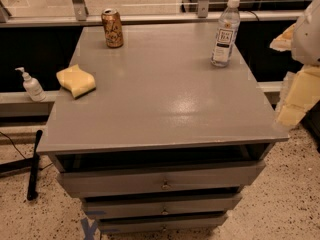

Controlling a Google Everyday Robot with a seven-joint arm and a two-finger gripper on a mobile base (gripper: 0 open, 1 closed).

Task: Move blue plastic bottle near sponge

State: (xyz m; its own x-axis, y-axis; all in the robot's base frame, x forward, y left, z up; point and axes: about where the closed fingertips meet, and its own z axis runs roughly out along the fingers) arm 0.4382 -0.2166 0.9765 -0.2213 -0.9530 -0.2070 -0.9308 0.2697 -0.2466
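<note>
The blue plastic bottle [225, 34] is tall and clear with a white cap and a white label. It stands upright at the far right of the grey cabinet top [165, 104]. The pale yellow sponge [76, 81] lies flat near the left edge of the top, far from the bottle. My gripper [296, 91], white with yellowish parts, hangs off the right edge of the cabinet. It is in front of and to the right of the bottle, clear of it, and holds nothing that I can see.
A gold-brown can [112, 28] stands at the far left of the top. A small white pump dispenser [31, 85] sits on a ledge left of the cabinet. Drawers [162, 184] are below the top. A black pole [34, 164] leans at the lower left.
</note>
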